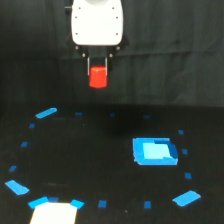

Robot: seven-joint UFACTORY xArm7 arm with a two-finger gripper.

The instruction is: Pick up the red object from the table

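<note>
Red object [98, 77] is what we find between our jaws: the two thin pale fingers [88, 65] run down either side of its upper part and are clenched on it, so it hangs there with its lower half showing below the fingertips. We hold it by the sides near the top, which we judge suits a block, since the flat flanks of the fingers can press on its flat sides while its base stays free. The gripper [98, 70] points straight down, and above the jaws sits the white housing of the arm [97, 22], filling the top of the exterior view.

Below the jaws lies the table [100, 150], and the block appears well clear of it, seen against the dark curtain [175, 60] behind. We judge the pick-up itself as done, the object being carried rather than resting.

Farther below the jaws and toward the exterior view's right, a blue square patch [154, 151] lies on the surface. Small blue tape marks [46, 113] ring the area under us, and a pale patch [54, 213] sits at the bottom edge.
</note>
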